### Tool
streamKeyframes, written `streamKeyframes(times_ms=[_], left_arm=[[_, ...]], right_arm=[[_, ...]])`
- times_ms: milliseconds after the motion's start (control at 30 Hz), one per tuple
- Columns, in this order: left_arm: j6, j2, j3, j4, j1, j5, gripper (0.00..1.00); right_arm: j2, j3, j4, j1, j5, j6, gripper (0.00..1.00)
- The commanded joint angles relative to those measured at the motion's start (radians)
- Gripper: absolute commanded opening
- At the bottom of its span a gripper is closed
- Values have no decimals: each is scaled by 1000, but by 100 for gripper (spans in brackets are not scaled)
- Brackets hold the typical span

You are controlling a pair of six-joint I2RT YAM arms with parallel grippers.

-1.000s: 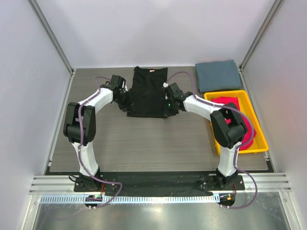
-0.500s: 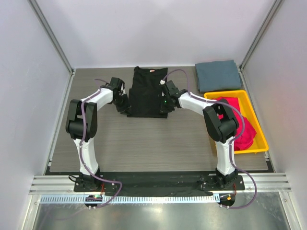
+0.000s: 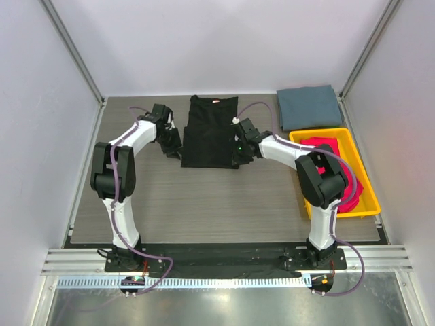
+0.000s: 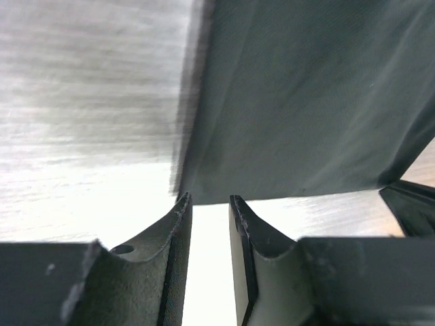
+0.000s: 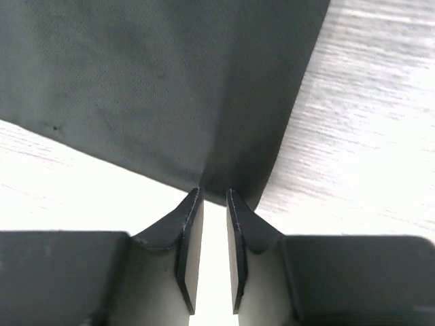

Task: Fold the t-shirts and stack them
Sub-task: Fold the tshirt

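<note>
Wrist views only: left pincer (image 4: 209,198) and right pincer (image 5: 213,191) slightly apart, empty, beside black t-shirt (image 4: 306,102).

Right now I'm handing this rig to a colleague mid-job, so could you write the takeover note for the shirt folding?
Left gripper: narrowly open, empty, tips at the black t-shirt's near-left corner.
Right gripper: narrowly open, nothing between the jaws, tips at that shirt's near-right corner.
Black t-shirt: flat at the back middle of the table, partly folded into a long rectangle.
Grey-blue t-shirt: folded, back right.
Magenta t-shirts: bunched, unfolded, in the yellow tray.
Done: one shirt folded.
Left: finish the black one, probably stack it on the grey-blue one, then fold the magenta ones.
</note>
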Motion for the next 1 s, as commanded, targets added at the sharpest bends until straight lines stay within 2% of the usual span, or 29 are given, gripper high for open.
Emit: streamKeyframes(times_ms=[0, 267, 700, 967], left_arm=[[17, -54, -53, 8, 36, 65, 30], [7, -37, -126, 63, 44, 140, 31], [8, -10, -127, 65, 44, 120, 30], [-6, -13, -147, 88, 42, 122, 29]], right_arm=[[-67, -24, 6, -12, -17, 24, 27], [-63, -47, 14, -23, -32, 22, 29], [-69, -72, 20, -31, -6, 21, 32], [-41, -89, 44, -37, -20, 30, 28]])
